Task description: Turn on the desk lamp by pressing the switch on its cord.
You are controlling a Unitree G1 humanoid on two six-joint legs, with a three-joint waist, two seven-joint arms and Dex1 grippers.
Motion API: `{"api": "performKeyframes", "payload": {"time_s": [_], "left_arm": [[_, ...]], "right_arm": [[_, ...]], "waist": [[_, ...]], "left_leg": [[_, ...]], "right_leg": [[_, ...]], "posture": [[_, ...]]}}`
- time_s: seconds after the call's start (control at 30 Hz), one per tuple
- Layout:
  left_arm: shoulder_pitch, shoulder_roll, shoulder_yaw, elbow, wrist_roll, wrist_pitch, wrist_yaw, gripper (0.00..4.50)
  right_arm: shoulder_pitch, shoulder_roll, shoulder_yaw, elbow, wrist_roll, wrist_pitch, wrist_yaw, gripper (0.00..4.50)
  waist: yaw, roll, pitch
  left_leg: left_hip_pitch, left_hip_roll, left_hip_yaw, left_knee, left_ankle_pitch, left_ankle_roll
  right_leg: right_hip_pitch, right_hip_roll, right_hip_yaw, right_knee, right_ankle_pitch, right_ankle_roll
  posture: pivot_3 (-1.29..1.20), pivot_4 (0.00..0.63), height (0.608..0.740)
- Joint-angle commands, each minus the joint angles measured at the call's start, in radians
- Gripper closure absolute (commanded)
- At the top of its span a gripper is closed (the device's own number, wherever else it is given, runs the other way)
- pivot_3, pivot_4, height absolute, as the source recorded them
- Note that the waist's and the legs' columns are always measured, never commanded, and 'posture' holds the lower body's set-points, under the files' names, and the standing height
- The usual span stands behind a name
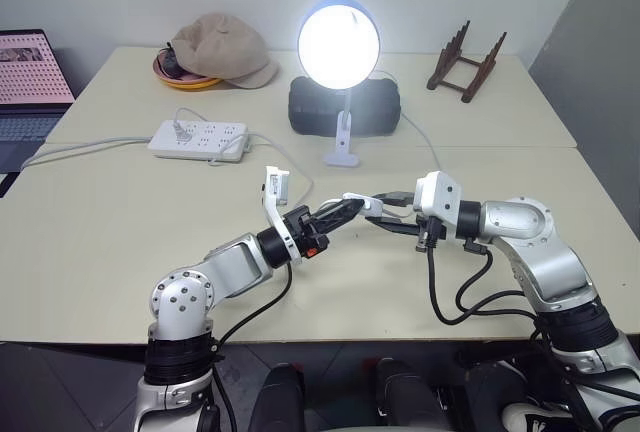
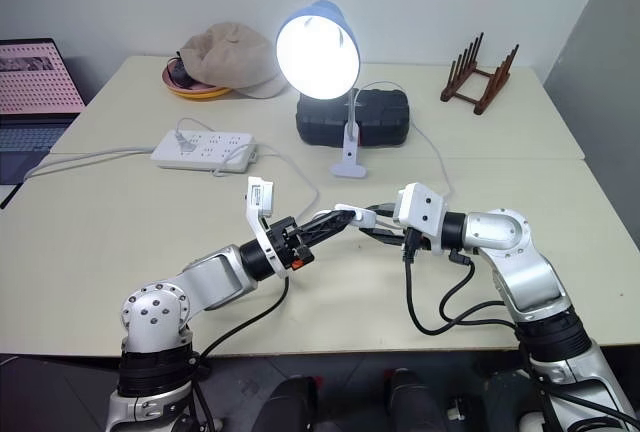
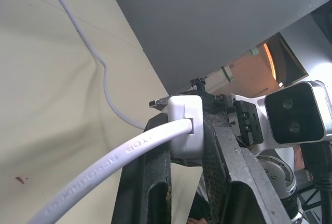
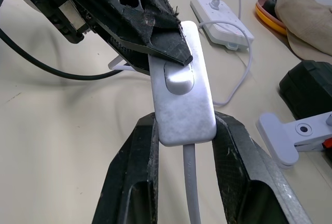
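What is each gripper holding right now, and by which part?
The right gripper clamps the switch by its long sides at the cord end; the left gripper pinches its other end, a fingertip on the rocker.

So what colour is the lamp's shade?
Light blue; the lamp shows its shade best in the right eye view.

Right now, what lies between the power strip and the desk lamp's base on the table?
In the left eye view, between the power strip and the desk lamp base lies bare table, crossed by a loop of the thin white cord.
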Motion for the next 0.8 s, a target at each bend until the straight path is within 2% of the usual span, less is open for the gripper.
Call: {"api": "performKeyframes", "payload": {"time_s": [0.03, 0.1, 0.23, 0.33, 0.43, 0.53, 0.57, 0.7, 0.8], "left_arm": [[-0.003, 0.007, 0.001, -0.040, -0.022, -0.013, -0.012, 4.06], [0.008, 0.013, 0.006, -0.053, -0.048, -0.007, -0.024, 3.36], [0.054, 0.037, 0.007, -0.091, -0.081, 0.006, 0.011, 2.71], [0.143, 0.067, 0.012, -0.167, -0.128, 0.009, 0.051, 2.11], [0.221, 0.121, 0.040, -0.241, -0.171, -0.003, 0.087, 1.54], [0.225, 0.204, 0.105, -0.262, -0.231, -0.036, 0.111, 0.98], [0.216, 0.244, 0.123, -0.270, -0.234, -0.036, 0.102, 0.80], [0.134, 0.539, 0.196, -0.295, -0.082, -0.005, -0.065, 0.00], [0.124, 0.667, 0.171, -0.299, 0.026, -0.023, -0.197, 0.00]], "right_arm": [[-0.008, 0.000, -0.001, -0.008, 0.001, -0.016, 0.000, 3.40], [-0.014, 0.004, 0.003, 0.007, -0.002, -0.025, 0.001, 3.40], [-0.043, 0.030, 0.002, 0.063, 0.006, -0.024, -0.007, 3.40], [-0.061, 0.062, 0.010, 0.170, -0.013, -0.058, -0.018, 3.40], [-0.081, 0.093, 0.023, 0.281, -0.037, -0.099, -0.031, 3.40], [-0.110, 0.114, 0.050, 0.381, -0.089, -0.142, -0.045, 3.40], [-0.119, 0.119, 0.060, 0.411, -0.107, -0.159, -0.047, 3.40], [-0.175, 0.146, 0.098, 0.556, -0.168, -0.204, -0.051, 3.40], [-0.196, 0.152, 0.105, 0.598, -0.175, -0.199, -0.028, 3.40]], "waist": [[0.000, 0.000, 0.000], [0.000, 0.000, 0.000], [-0.002, 0.000, 0.000], [-0.003, 0.000, 0.000], [-0.004, 0.000, 0.000], [-0.001, 0.000, 0.001], [-0.001, 0.000, 0.001], [-0.002, -0.002, 0.002], [-0.002, -0.001, 0.003]], "left_leg": [[0.000, 0.000, 0.000, 0.000, 0.000, 0.000], [0.000, 0.000, 0.000, 0.000, 0.000, 0.000], [0.000, 0.000, 0.000, -0.001, 0.000, 0.000], [0.000, 0.000, 0.000, -0.001, 0.000, 0.000], [0.000, 0.001, 0.000, -0.001, 0.000, 0.000], [0.000, 0.001, 0.000, -0.002, 0.000, 0.000], [0.000, 0.001, 0.000, -0.002, 0.000, 0.000], [0.000, 0.001, 0.000, -0.001, 0.000, 0.000], [0.000, 0.000, 0.002, -0.002, 0.000, 0.000]], "right_leg": [[0.000, 0.000, 0.000, 0.000, 0.000, 0.000], [0.000, 0.000, 0.000, 0.000, 0.000, 0.000], [0.000, 0.000, 0.000, 0.000, 0.000, 0.000], [0.000, 0.000, 0.000, 0.000, 0.000, 0.000], [-0.001, 0.000, 0.000, -0.001, 0.000, 0.000], [-0.001, 0.000, 0.000, -0.001, 0.000, -0.001], [-0.001, 0.000, 0.000, -0.001, 0.000, -0.001], [-0.002, 0.000, 0.000, -0.001, 0.000, -0.001], [-0.003, -0.001, 0.001, -0.001, 0.000, -0.002]], "posture": [[0.00, 0.150, 0.740], [0.00, 0.150, 0.740], [0.00, 0.150, 0.740], [0.00, 0.150, 0.740], [0.00, 0.150, 0.740], [0.00, 0.150, 0.740], [0.00, 0.150, 0.740], [0.00, 0.150, 0.740], [0.00, 0.150, 0.740]]}}
